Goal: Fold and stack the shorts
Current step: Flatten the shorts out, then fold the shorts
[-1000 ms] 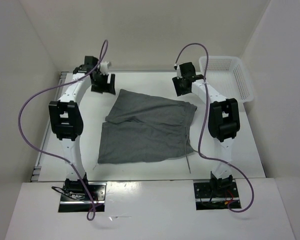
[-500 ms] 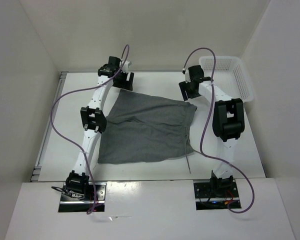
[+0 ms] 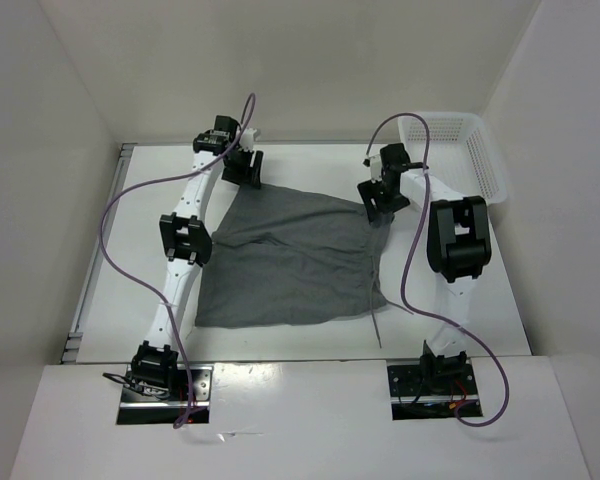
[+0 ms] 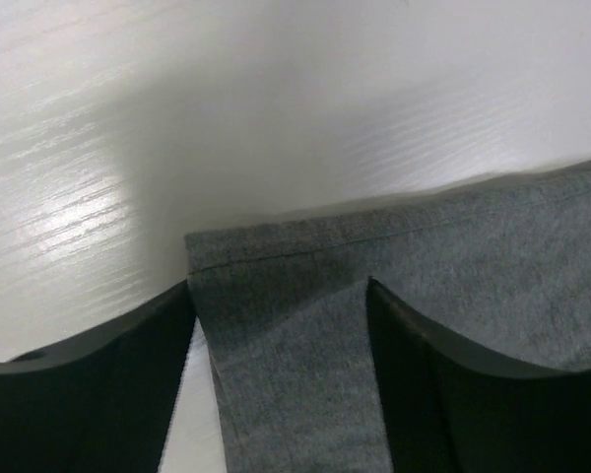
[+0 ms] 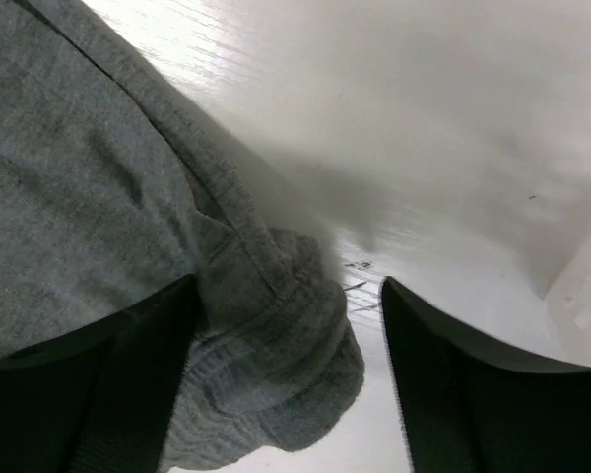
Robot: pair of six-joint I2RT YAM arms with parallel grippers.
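Soft medium-grey fabric shorts [image 3: 290, 265] lie spread flat on the white table [image 3: 140, 250], left of the white plastic mesh basket [image 3: 485, 165] and nearer the arms than it. The left gripper [image 3: 243, 168] is down at the far hem corner away from the basket, jaws wide, straddling the cloth without pinching. The right gripper [image 3: 378, 202] sits at the bunched far corner nearest the basket, jaws likewise apart, fabric between them.

Grippers close in on the shorts [image 3: 290, 265]
The left gripper [image 3: 246, 166] has swung in from near the far-left corner of the table [image 3: 140, 240] to the garment's far-left corner. The right gripper [image 3: 379, 200] has come down from the far edge onto its far-right corner.
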